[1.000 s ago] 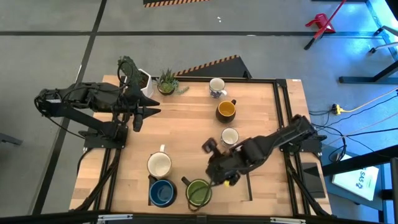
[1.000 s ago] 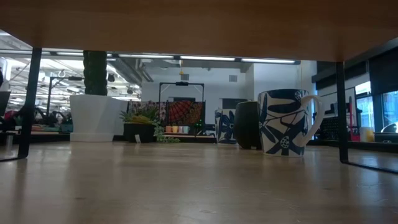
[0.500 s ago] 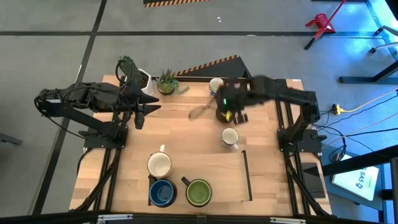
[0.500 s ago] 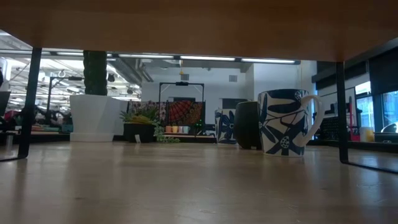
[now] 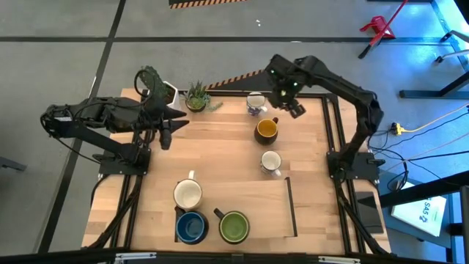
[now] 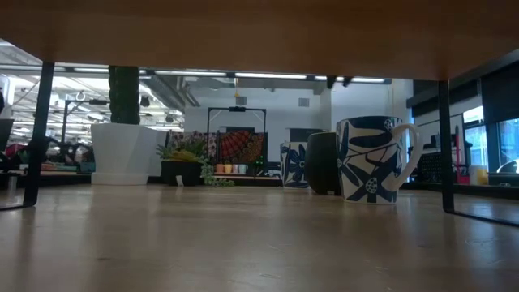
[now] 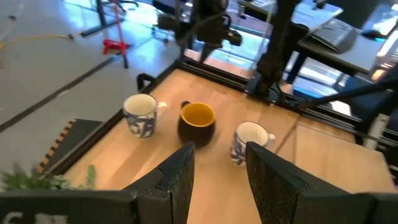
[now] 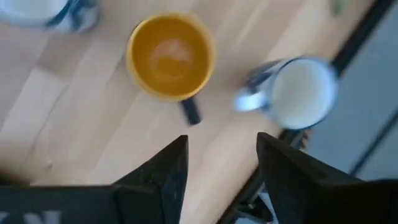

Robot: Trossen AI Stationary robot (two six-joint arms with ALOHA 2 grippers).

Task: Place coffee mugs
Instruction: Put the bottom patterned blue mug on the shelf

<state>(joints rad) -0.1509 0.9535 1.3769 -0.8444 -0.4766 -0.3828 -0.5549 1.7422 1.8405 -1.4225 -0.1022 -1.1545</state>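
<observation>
Swung away from the near-side green mug since a second ago, the right gripper point(image 5: 291, 95) now hangs over the table's far right corner, fingers parted and empty, as its own wrist view shows: two dark fingers point(image 8: 155, 171) spread with bare wood between them.

Directly beneath and just ahead of those fingers sit two mugs. The orange-yellow mug point(image 5: 266, 130) lies just toward the near side of the gripper, its dark handle pointing toward the far edge. The blue-patterned white mug point(image 5: 256, 102) stands just beside the gripper, toward the table's middle; the low view shows it upright with its handle hidden behind the orange-yellow mug. A small cream-white mug point(image 5: 270, 161) stands a little farther toward the near side, in line with the other two.

Judging by this, the coming move is a short drop onto one of these far mugs; which of them cannot be told.

Well apart, at the near edge, a larger cream-white mug point(image 5: 187, 193), the blue mug point(image 5: 191, 226) and the green mug point(image 5: 233, 226) form a close group.

The left gripper point(image 5: 164, 126) waits over the far left, fingers apart and empty, near the cactus pot point(image 5: 163, 92) and the spiky plant point(image 5: 196, 96); the right arm is clearly the nearer one.
</observation>
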